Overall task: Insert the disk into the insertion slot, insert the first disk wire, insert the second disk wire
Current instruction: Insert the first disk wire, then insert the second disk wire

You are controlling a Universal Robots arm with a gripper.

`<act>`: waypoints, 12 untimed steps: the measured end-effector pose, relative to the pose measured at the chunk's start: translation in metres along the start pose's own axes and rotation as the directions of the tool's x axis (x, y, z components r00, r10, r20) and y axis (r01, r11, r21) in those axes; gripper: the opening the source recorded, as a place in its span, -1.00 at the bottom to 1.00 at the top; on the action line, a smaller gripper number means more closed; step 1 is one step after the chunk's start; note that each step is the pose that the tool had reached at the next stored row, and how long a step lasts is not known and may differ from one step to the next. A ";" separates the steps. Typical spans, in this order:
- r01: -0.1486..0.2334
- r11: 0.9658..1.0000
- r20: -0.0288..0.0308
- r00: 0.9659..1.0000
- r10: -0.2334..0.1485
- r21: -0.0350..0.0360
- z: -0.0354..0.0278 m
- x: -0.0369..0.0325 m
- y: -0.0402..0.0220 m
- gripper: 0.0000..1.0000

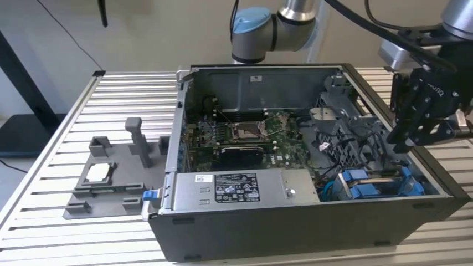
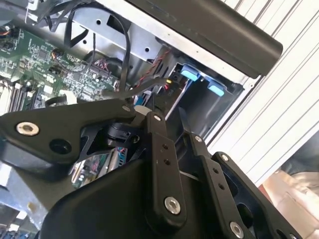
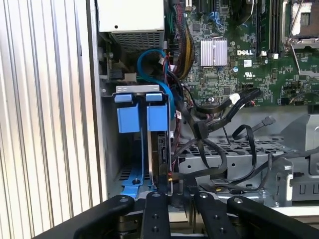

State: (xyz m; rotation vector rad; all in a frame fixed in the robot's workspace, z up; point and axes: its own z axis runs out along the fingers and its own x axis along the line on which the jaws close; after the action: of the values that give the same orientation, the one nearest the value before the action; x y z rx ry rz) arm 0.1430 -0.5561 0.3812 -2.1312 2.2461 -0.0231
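Nearest, low toward the exterior view's right, the disk (image 1: 362, 191) is standing on edge in the insertion slot (image 3: 119, 154), its blue tabs showing at the corner of the open computer case (image 1: 296, 233). Toward the exterior view's left, a grey fixture (image 1: 103, 194) is resting on the slatted table (image 1: 44, 221). Just above the disk, the gripper (image 1: 405, 145) is hanging, pointed downward. In the first wrist view it is hovering close to the disk's edge among loose black wires (image 3: 219, 112). The jaws are part open, but whether they are gripping anything cannot be told. Farther back, the green motherboard (image 1: 251, 133) is lying across the case floor.
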 end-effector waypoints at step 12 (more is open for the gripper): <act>0.002 1.000 0.001 1.000 -0.002 0.018 -0.0004 -0.0174 0.0183 -0.45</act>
State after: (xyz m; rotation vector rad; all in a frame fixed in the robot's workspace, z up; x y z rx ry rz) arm 0.1257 -0.5378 0.3812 -2.1238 2.2350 -0.0418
